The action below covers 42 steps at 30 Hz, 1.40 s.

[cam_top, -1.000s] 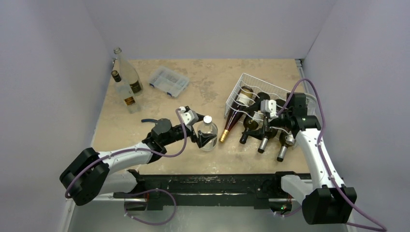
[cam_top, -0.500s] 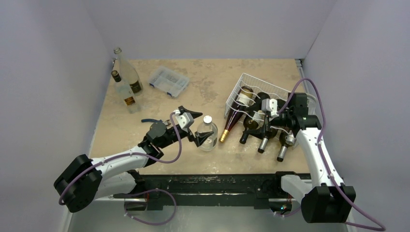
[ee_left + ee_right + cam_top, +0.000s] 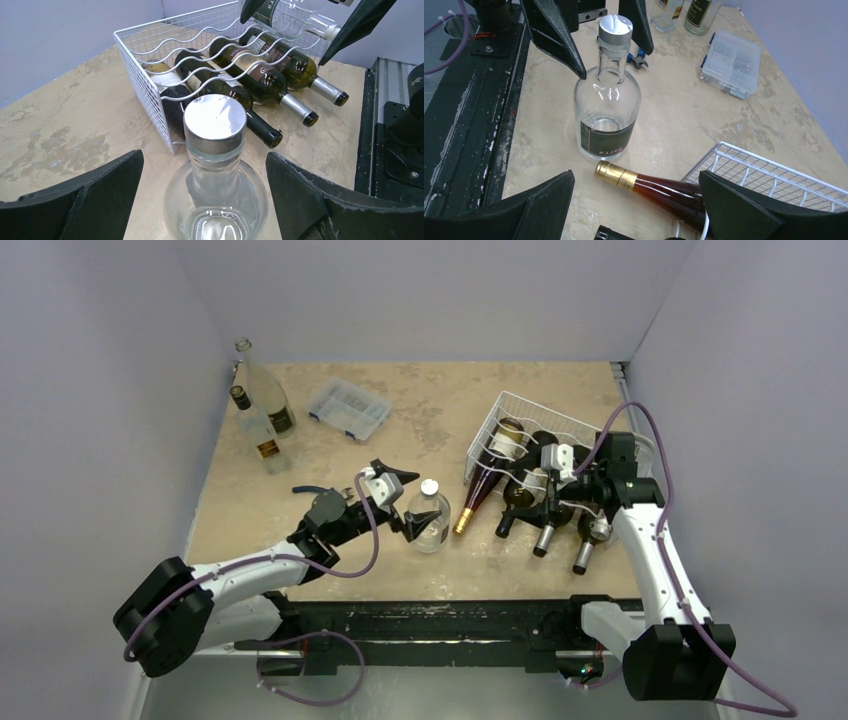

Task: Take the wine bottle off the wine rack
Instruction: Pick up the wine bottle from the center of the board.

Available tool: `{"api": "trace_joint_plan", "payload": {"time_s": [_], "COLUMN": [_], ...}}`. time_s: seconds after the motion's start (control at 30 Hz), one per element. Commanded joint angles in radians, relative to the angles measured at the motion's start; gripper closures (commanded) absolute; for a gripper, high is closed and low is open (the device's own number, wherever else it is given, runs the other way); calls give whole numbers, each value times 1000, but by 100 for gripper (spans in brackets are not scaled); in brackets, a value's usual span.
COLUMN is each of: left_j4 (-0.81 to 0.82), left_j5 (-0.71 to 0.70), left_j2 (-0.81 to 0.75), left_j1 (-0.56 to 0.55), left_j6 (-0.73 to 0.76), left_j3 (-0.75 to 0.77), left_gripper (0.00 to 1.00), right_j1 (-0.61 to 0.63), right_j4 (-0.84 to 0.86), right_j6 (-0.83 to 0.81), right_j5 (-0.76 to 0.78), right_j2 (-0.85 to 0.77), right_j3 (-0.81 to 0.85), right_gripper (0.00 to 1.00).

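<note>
A clear round bottle with a silver cap stands upright on the table, left of the white wire wine rack. My left gripper is open, its fingers on either side of the bottle without touching it. Several dark wine bottles lie in the rack's cradles, necks pointing toward me. A dark red bottle with a gold cap sticks out of the rack's left side. My right gripper is open and empty above these necks, and in its wrist view it frames the gold-capped bottle.
Two tall bottles stand at the back left by the wall. A small clear compartment box lies behind the left arm. Blue-handled pliers lie beside the left wrist. The rack's wire wall is close on the right.
My left gripper has stayed open around the clear bottle and risen a little; the bottle stays standing. The right arm has hardly moved.
</note>
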Motion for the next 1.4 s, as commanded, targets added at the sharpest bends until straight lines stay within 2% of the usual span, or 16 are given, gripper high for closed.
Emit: {"api": "trace_joint_plan", "payload": {"time_s": [0.0,0.3,0.67,0.83,1.0,1.1,1.23,1.37], "left_j4": [55,32,-7,-27,-40,-54,-68,-73], "left_j5": [3,-10,-2,20,21,18,22,26], "left_j2": [17,18,16,29,24,21,24,33], "left_j1": [-4,-7,-17,-20,-19,-20,-20,-19], "left_j6": [22,9,23,31,31,31,31,31], "left_j3": [55,86,108,127,130,132,136,139], "left_gripper": [9,24,31,41,60,58,50,49], "right_j1": [-8,-9,-8,-9,-8,-8,-9,-9], "right_j4": [3,9,11,11,10,10,10,10], "right_j6": [-8,-4,-4,-5,-5,-6,-9,-9], "right_j5": [-11,-13,-12,-11,-9,-8,-7,-4], "right_j2": [-4,-4,-1,-4,-6,-8,-8,-10], "right_j3": [1,-6,-7,-8,-8,-8,-9,-9], "right_gripper": [1,1,1,1,1,1,1,1]}}
